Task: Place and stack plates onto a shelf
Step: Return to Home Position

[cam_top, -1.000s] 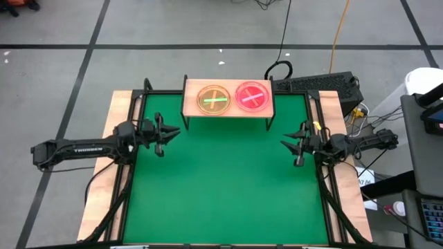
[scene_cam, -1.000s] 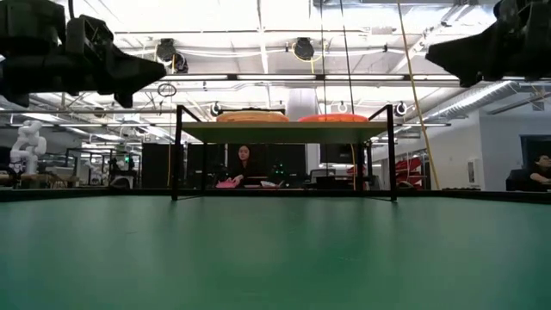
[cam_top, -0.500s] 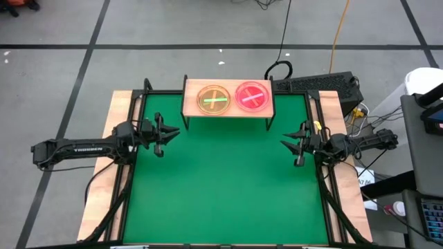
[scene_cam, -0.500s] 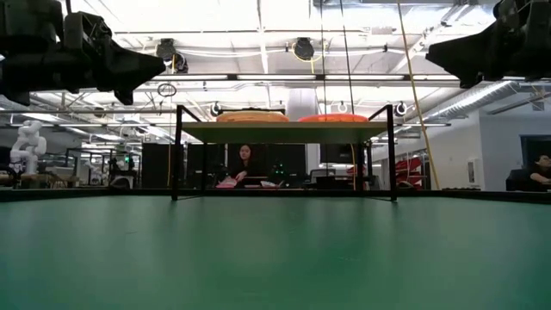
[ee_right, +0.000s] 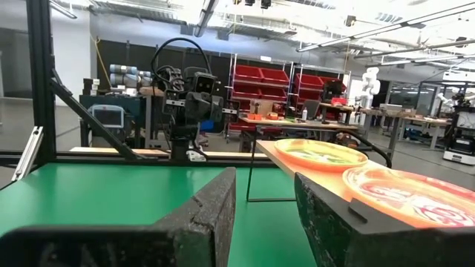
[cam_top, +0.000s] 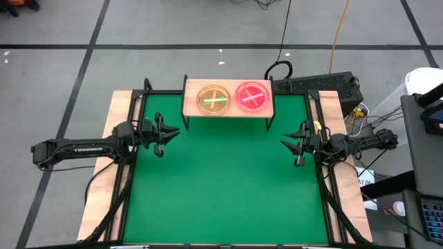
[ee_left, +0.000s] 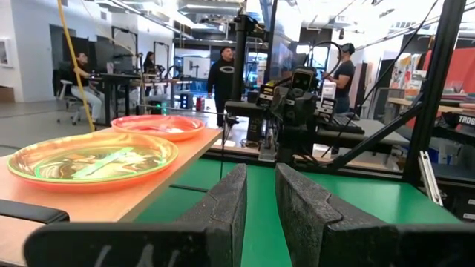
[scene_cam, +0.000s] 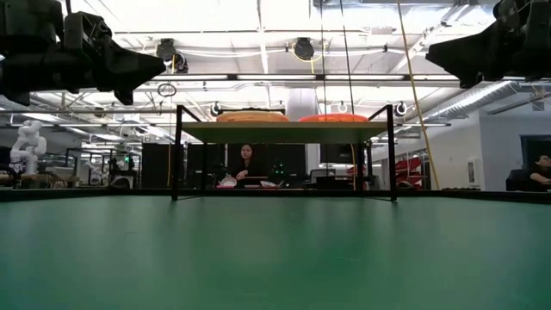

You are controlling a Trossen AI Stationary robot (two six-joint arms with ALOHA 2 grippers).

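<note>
A small light-wood shelf on black legs (cam_top: pixel 191 86) carries two stacks of round translucent plates: amber-green stack (cam_top: pixel 215 99) beside pink stack (cam_top: pixel 252 96). The left claw (ee_left: pixel 260 169), empty with a narrow gap, hangs left of the shelf. The right claw (ee_right: pixel 265 176), gaping wider and empty, hangs right of it.

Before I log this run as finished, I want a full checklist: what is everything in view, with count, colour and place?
plate stacks: two, side by side on the shelf; amber with a green bar on top at left, pink-red at right; plates per stack cannot be told.
shelf: one, light wood on black legs, at the table's far edge.
table: one, green top.
people: several, in the room around the table.
left gripper: dark, open, holding nothing, by the table's left edge.
right gripper: dark, open, holding nothing, by the right edge.
</note>
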